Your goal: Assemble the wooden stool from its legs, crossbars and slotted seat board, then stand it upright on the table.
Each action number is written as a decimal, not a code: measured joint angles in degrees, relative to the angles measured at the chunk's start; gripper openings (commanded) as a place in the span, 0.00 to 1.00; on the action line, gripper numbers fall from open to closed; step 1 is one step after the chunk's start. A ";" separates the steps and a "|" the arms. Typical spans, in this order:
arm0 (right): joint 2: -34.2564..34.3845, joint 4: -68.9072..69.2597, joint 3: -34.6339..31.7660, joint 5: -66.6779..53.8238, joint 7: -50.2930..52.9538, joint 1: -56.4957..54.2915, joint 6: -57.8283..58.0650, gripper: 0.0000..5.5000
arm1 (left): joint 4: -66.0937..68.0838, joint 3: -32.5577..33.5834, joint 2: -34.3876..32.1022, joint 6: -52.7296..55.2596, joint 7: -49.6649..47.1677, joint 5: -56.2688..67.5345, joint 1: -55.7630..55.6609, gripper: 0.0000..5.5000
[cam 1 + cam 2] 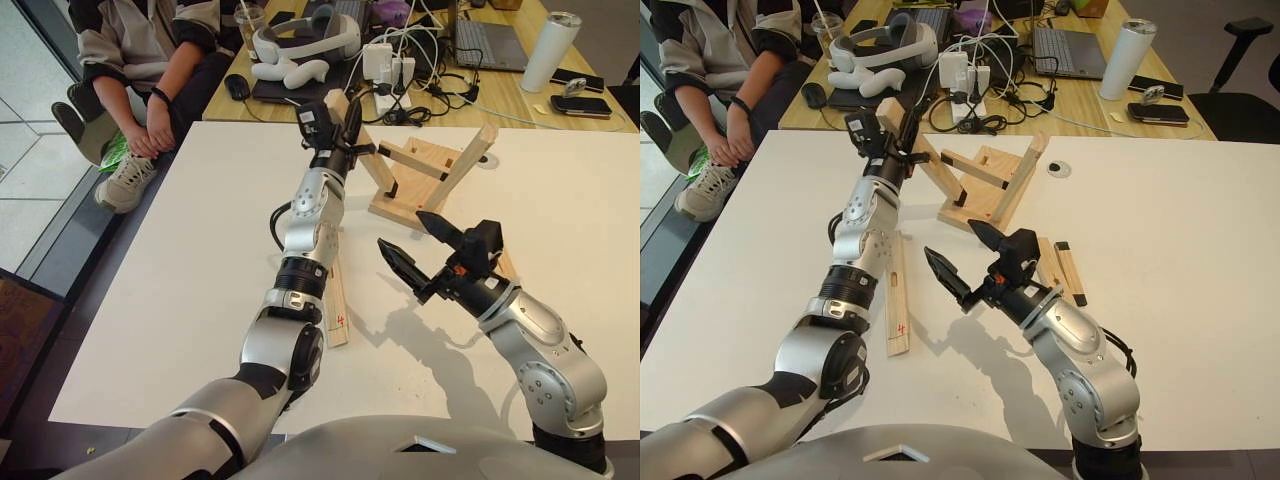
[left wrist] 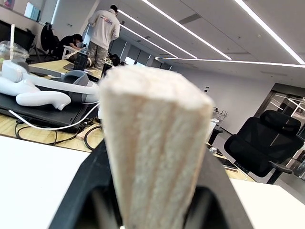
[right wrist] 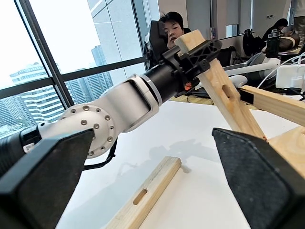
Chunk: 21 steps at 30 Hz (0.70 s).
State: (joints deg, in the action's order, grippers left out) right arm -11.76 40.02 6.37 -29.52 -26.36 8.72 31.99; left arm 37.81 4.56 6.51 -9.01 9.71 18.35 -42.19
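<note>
my left gripper is clenched on the top end of the leg standing slanted in the seat board, far across the table, i think to steady the half-built stool. my right gripper hangs released, jaws wide, just near of the board, likely ready for the loose leg on its left or the other loose leg and the crossbar on its right. the left loose leg bears a small red handwritten mark at its near end.

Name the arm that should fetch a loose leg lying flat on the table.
Right. The right gripper is open and empty, hovering close beside the loose legs. The left gripper is shut on a fitted leg of the part-built stool, so it is occupied.
</note>
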 measured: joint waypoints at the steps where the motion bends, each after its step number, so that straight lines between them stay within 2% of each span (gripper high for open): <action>1: -0.02 0.00 -0.20 -1.28 -0.38 -0.01 0.18 0.84 | 0.50 -0.04 -0.10 -0.40 0.66 -0.40 -0.19 0.18; 13: -1.96 0.07 -0.92 -7.21 0.10 -0.08 1.46 0.84 | 3.65 2.55 -1.56 -1.36 2.27 -1.00 -2.12 0.18; 21: -2.44 0.20 -0.64 -7.16 1.14 0.61 0.89 0.84 | 0.27 2.31 0.13 0.85 2.31 -0.63 0.11 0.18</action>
State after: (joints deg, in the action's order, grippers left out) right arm -14.21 40.22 5.73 -36.67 -25.21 9.33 32.87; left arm 38.07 6.88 6.64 -8.15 12.02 17.72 -42.08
